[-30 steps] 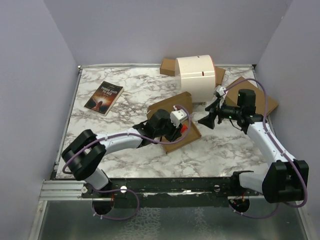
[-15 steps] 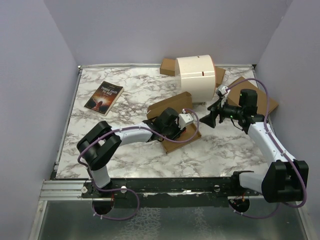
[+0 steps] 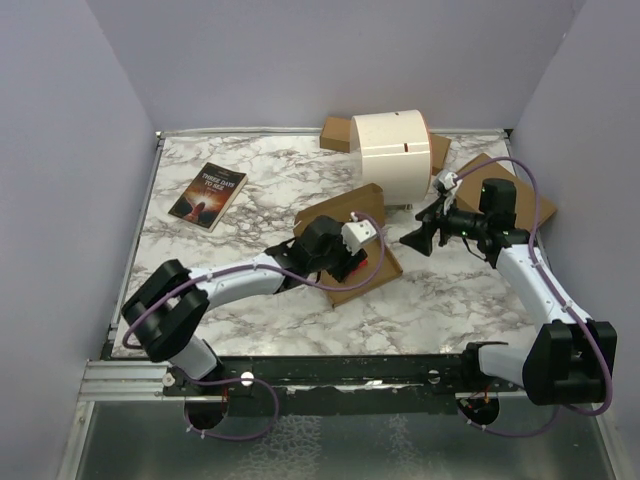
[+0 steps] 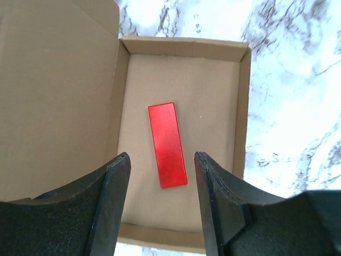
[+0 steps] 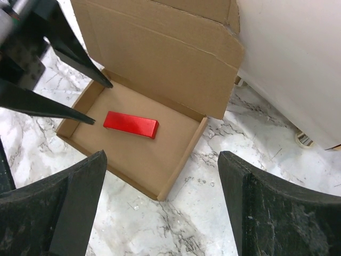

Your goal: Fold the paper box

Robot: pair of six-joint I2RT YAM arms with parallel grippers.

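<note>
Book (image 3: 208, 195) sits off on the far left of the marble table (image 3: 250, 310). Mid-table is the paper box (image 4: 213, 96), tray open and lid flap standing up, with a red block (image 4: 167, 144) lying flat on its floor. The left gripper (image 4: 162, 156) hangs right over that block, jaws partway apart, gripping nothing. The right gripper (image 5: 161, 154) hovers near the box's right side, spread wide, empty too. A white drum (image 3: 392, 155) stands behind the box.

The left wrist view crops the paper box (image 4: 64, 96).
</note>
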